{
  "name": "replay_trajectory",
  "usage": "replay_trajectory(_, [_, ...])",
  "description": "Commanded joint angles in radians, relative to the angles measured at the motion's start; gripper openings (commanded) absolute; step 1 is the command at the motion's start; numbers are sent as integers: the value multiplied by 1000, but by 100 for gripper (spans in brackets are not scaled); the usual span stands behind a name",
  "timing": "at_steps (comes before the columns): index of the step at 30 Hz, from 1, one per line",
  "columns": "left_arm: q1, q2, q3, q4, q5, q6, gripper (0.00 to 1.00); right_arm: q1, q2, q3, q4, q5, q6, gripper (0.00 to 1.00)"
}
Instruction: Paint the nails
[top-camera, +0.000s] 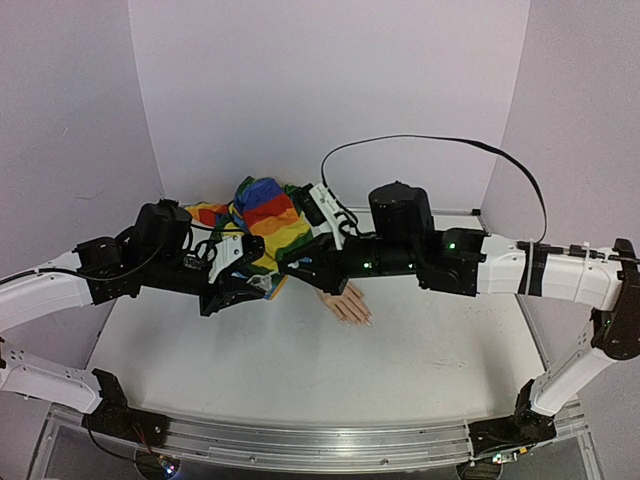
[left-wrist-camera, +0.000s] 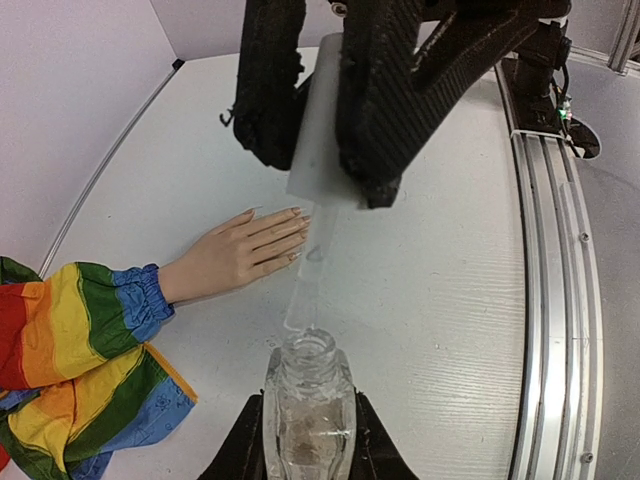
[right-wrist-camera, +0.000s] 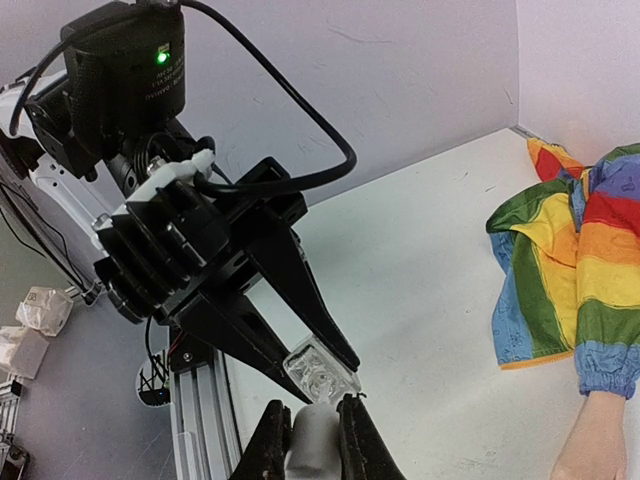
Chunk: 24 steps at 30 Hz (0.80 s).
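- Left pincer (left-wrist-camera: 308, 438): pressed onto the sides of the clear bottle (left-wrist-camera: 308, 395), which it holds upright with the neck open, well above the worktop (left-wrist-camera: 450, 300).
- Right pincer (left-wrist-camera: 322, 170): clamped on the white cap (left-wrist-camera: 322, 105). The translucent brush stem (left-wrist-camera: 304, 285) hangs from the cap, and its lower end sits at the bottle's mouth. Whether the tip is inside the neck cannot be told.
- Mannequin hand (left-wrist-camera: 240, 255): lies palm down on the worktop well below the stem, fingers extended, with the rainbow sleeve (left-wrist-camera: 90, 330) behind the wrist.
- Nails (left-wrist-camera: 297, 212): small and pale at the fingertips, well away from the stem. No polish can be made out on them.
- Step in hand (judged): charging the brush at the bottle before carrying it to the first nail.
- Technique, bottle: keep it vertical and motionless, so the stem moves along the neck's axis and does not scrape the rim.
- Technique, transfer: the hand lies well below the bottle, so lift only enough to clear the neck, then swing down toward the nearest fingertip.
- Technique, stroke: lower the tip lightly and draw it along the nail from base to edge. The stem looks flexible, so heavy pressure would likely splay it onto the skin.
- Risk: the hand appears unanchored, and a sideways push could shift it.
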Motion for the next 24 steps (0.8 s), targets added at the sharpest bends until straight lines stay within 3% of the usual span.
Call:
replay_trajectory(1, [-5,-7,-3,44,9,18,0,6,10,34,55,-18,-6,0])
replay_trajectory(24, [-7,-11,-2,44,13,18,0,7,48,56,44,-41,2,0])
